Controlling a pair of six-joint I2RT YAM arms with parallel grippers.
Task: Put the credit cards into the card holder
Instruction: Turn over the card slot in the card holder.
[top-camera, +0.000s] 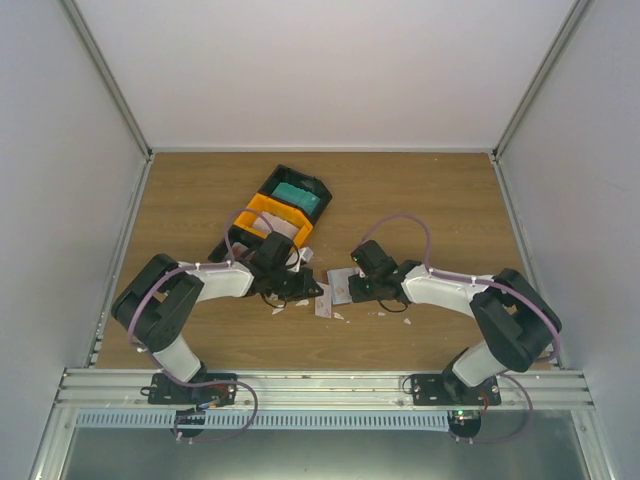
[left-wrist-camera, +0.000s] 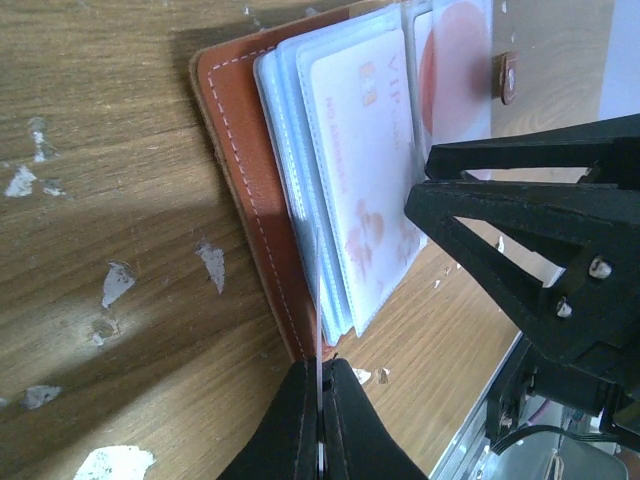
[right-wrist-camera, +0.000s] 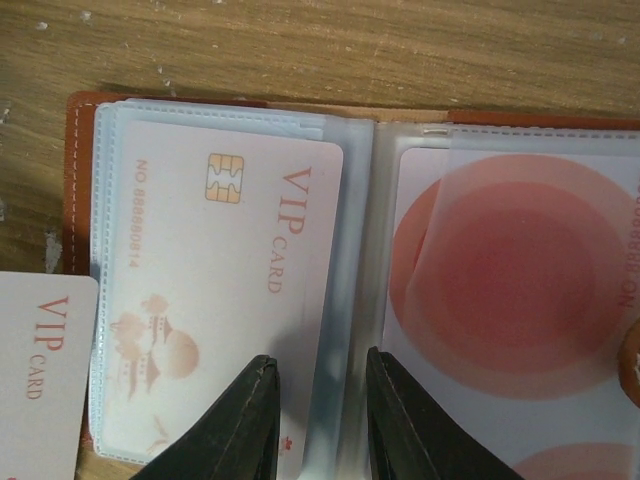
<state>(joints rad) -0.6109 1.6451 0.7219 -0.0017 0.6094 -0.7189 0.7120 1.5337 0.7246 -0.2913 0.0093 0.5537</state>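
It was a robotics lab test cell. White panels on aluminium framing enclosed a wood-grain table.

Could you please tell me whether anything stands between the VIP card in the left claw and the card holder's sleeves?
Yes. The second VIP card sits at the card holder's edge, but the first VIP card already fills the top sleeve there, and the right claw hangs open over the fold. The lower sleeves' contents are unclear.

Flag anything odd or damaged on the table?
White flecks dot the wooden tabletop beside the open brown leather-look card holder: chipped surface or scraps, cannot tell. Nothing else stands out.
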